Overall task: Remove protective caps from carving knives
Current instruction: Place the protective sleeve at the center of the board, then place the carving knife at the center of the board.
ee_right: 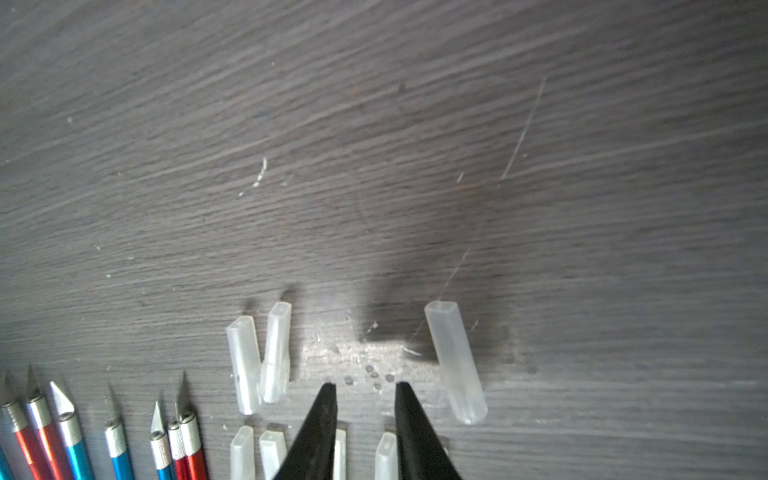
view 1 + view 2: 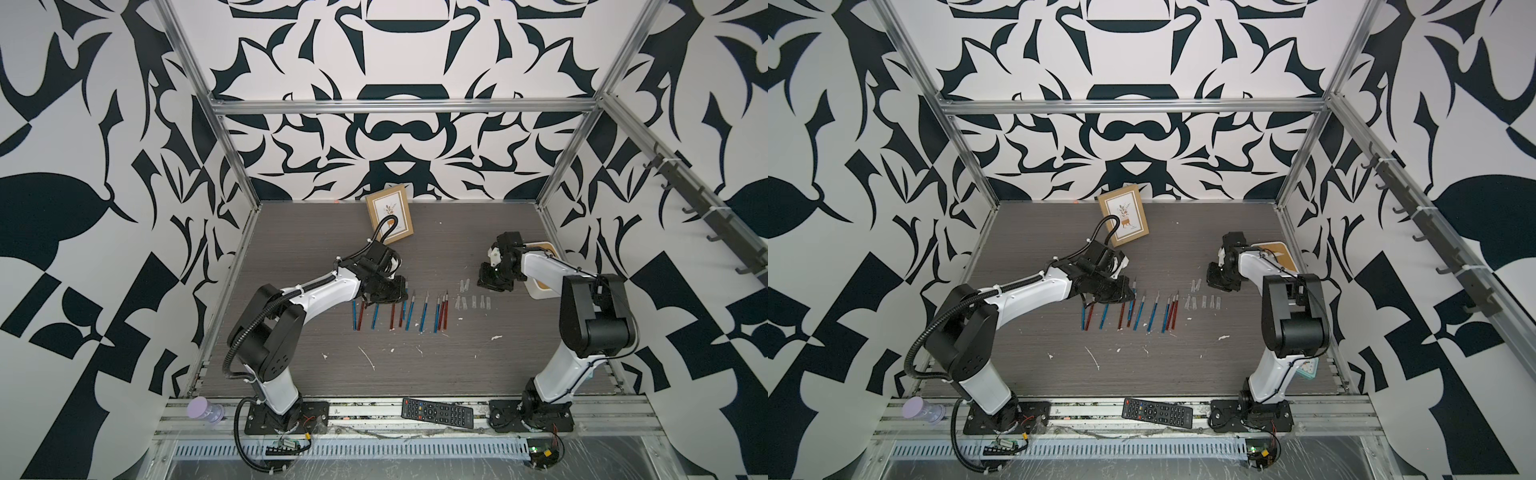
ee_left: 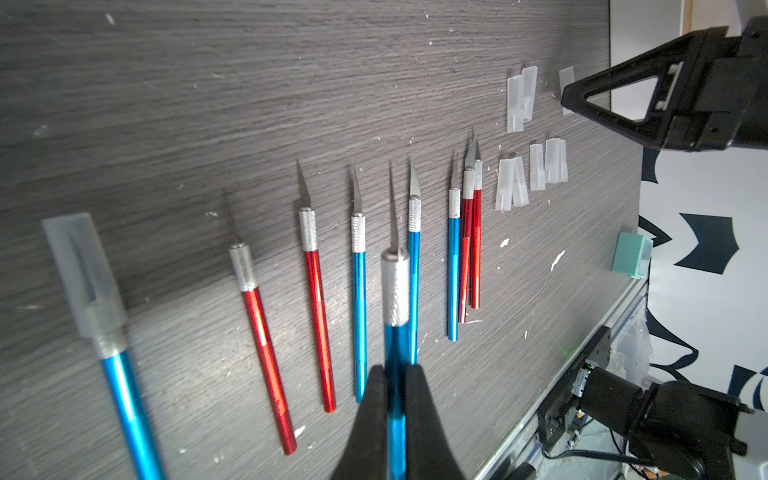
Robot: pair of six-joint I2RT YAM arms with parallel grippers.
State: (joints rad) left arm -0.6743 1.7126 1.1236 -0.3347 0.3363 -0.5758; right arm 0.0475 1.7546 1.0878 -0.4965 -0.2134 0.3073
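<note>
The left end effector (image 3: pixel 395 374) was clenched on a blue-handled knife (image 3: pixel 395 291), whose knurled silver collar and slim pointed blade were bare. The right end effector (image 1: pixel 365 388) stood parted and empty, low over the grained tabletop (image 1: pixel 415 124), with a freed cap (image 1: pixel 455 361) just beside one jaw. By this evidence one uncapping was complete. The carving knives (image 2: pixel 399 313) lay in a row, with the protective caps (image 2: pixel 471 301) grouped beside them. One frosted, flat sleeve (image 3: pixel 83 270) still covered another blue knife (image 3: pixel 129 407). The next move would call for laying down the held knife and gripping that one by its smooth metallic handle.
</note>
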